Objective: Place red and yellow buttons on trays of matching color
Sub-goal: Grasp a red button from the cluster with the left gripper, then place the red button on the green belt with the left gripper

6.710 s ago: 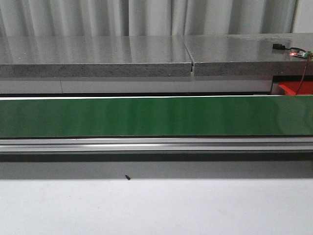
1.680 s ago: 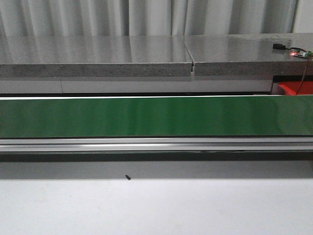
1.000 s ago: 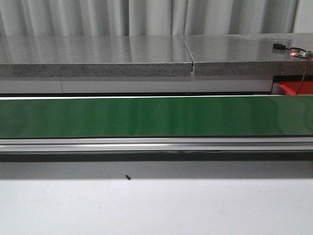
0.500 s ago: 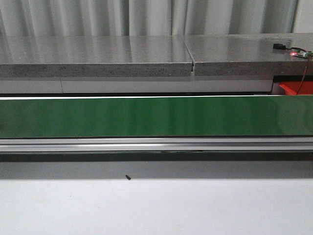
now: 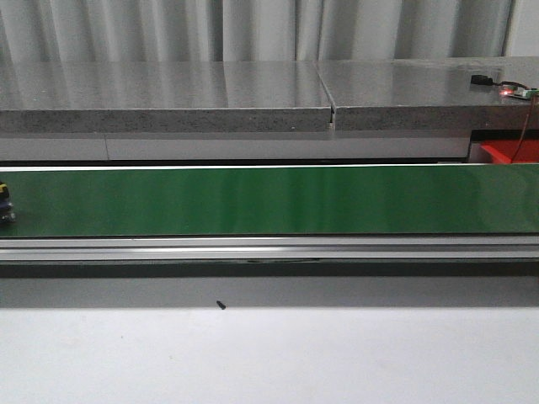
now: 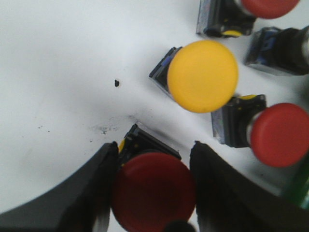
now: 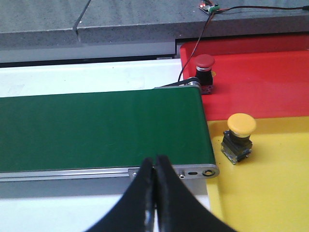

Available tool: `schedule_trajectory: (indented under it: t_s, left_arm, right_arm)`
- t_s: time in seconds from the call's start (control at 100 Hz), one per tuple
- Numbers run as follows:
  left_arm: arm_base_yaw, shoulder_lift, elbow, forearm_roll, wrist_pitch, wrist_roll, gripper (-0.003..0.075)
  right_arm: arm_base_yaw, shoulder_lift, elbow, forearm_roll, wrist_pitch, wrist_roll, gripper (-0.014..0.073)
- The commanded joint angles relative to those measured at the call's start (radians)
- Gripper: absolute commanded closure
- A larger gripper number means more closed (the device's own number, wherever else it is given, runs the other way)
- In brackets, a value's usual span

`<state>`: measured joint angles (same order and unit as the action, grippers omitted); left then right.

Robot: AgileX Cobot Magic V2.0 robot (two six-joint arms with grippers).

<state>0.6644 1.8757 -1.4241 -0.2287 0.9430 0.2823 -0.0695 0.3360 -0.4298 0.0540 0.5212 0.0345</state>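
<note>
**Left gripper around a red button, right gripper pinched closed**

No words or labels can be read anywhere.

The left gripper has its two dark fingers spread apart, one on each side of a red button. The button is held between them above the table. Just beside it are a yellow button and more red buttons.

The right gripper is squeezed closed with nothing in it. It hangs near the end of the green belt. One red button stands on the red tray. One yellow button stands on the yellow tray.

In the front view, a small dark thing with a bit of yellow sits at the left end of the belt.
</note>
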Motion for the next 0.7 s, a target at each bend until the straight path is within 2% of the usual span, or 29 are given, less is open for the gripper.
schedule_trajectory:
  t_s: [0.0, 0.22, 0.69]
  left_arm:
    - [0.003, -0.125, -0.031, -0.036, -0.013, 0.002, 0.0469]
    - [-0.020, -0.250, -0.031, -0.162, -0.006, 0.019, 0.0469]
    - [-0.241, -0.261, -0.031, -0.057, 0.006, 0.022, 0.0469]
  right_arm:
    - [-0.002, 0.007, -0.026, -0.006, -0.072, -0.011, 0.0662]
    - [-0.002, 0.007, -0.026, -0.006, -0.072, -0.011, 0.0662]
    - [-0.002, 0.007, -0.026, -0.006, -0.072, -0.011, 0.0662]
